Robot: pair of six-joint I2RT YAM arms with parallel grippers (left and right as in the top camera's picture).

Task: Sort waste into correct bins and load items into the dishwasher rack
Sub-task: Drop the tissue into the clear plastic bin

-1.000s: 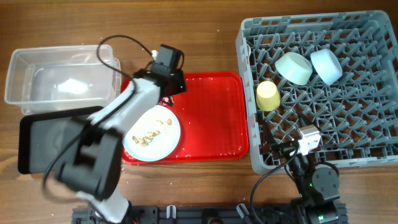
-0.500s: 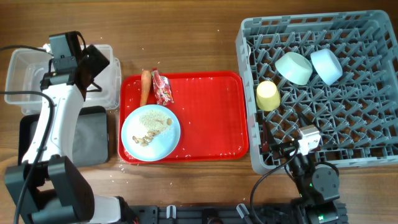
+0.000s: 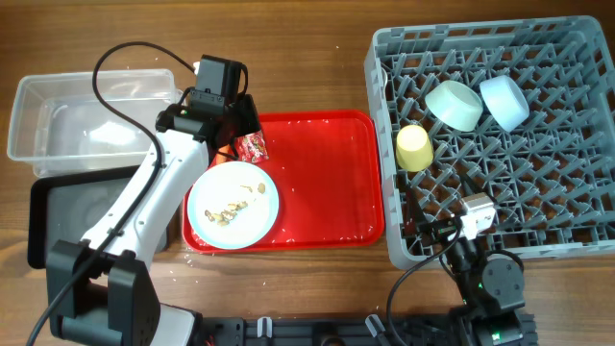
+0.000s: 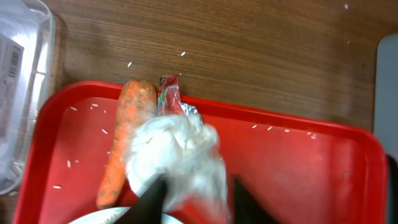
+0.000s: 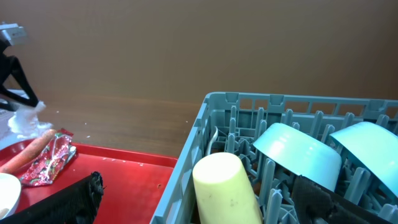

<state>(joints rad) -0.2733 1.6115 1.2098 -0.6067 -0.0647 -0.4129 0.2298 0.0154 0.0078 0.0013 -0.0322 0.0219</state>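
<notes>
Step in hand: waste sorting. Clear tub (image 3: 86, 115) sits upper left, black tray (image 3: 53, 219) below it. Left pincer (image 4: 196, 190) pinches the crumpled white tissue (image 4: 180, 149) over the red tray's (image 4: 298, 168) upper-left corner, beside the carrot (image 4: 124, 140) and red wrapper (image 4: 169, 99).

Next, judged: lift clear and carry left to a bin; which one, cannot tell.

Crumbs (image 3: 235, 204) lie on the plate (image 3: 255, 226).

Overhead, the arm hides tissue and carrot. Spoon not found. Right pincer (image 5: 199, 186) is spread, raised by the rack (image 5: 214, 106).

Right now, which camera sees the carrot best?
The left wrist view: the carrot lies close up, nearly whole. The right wrist view shows it small at its left edge. Overhead, the left arm mostly hides it.
</notes>
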